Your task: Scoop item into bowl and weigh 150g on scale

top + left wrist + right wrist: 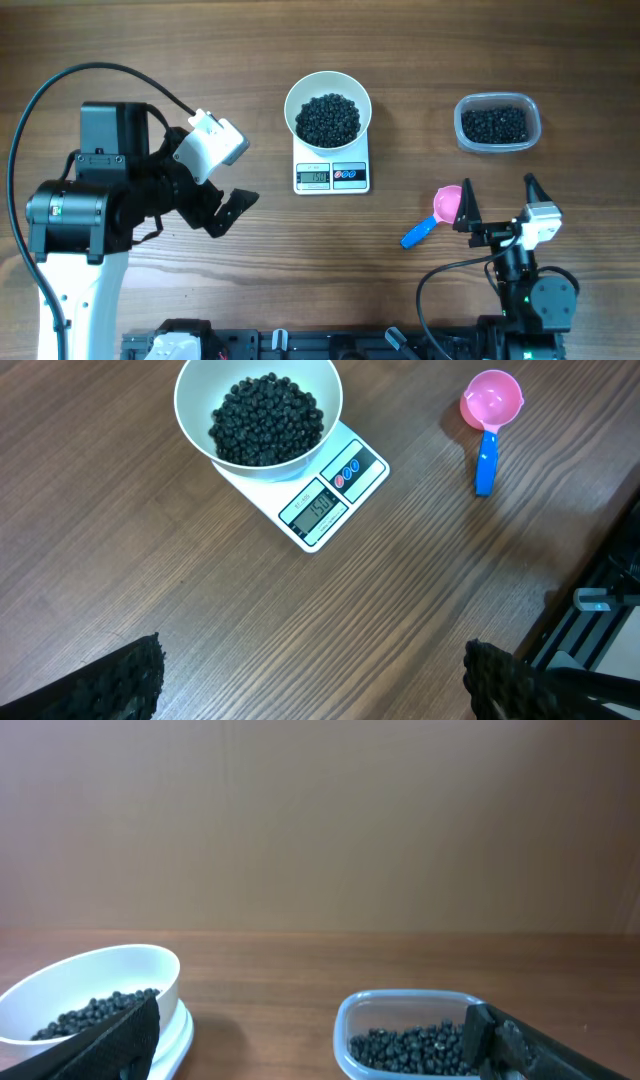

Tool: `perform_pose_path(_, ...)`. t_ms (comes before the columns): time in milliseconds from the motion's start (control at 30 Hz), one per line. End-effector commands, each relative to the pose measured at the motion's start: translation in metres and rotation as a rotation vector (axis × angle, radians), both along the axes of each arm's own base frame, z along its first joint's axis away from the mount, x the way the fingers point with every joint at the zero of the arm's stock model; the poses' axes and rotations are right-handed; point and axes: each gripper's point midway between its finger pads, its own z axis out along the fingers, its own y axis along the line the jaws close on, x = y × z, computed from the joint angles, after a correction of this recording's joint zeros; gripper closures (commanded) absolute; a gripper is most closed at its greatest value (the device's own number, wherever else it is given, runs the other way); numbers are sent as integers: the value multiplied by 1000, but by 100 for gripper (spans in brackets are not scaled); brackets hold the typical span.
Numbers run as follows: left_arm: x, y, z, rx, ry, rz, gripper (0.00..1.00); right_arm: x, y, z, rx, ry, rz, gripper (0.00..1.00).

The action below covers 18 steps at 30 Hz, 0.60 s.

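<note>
The white bowl (291, 100) stands on the small white scale (332, 175) at the table's back middle, and a heap of black beads, the item (328, 118), lies in it. In the left wrist view the bowl (186, 420), its item (265, 422) and the scale (330, 500) sit far ahead. My left gripper (228, 208) hangs open left of the scale, nothing between its fingers (130, 682). My right gripper (500, 203) is open at the front right and holds nothing. From the right wrist I see the bowl (110, 975) on the left.
A clear plastic tub (497, 100) with more black beads (495, 124) stands at the back right; it also shows in the right wrist view as the tub (400, 1000). A pink scoop with a blue handle (440, 212) lies on the table just left of my right gripper.
</note>
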Motion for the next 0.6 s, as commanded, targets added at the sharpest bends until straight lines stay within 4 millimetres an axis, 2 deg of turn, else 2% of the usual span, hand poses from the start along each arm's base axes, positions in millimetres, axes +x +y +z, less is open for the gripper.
perform_pose_path(0, 2, 0, 6, -3, -19, -7, 0, 0, 4, -4, -19, -12, 19, 0)
perform_pose_path(300, 2, 0, 6, -3, -19, -7, 0, 4, 7, -27, -40, 28, 33, 0)
perform_pose_path(567, 2, 0, 6, -3, -19, -7, 0, 4, 8, -35, -37, 63, 35, 0)
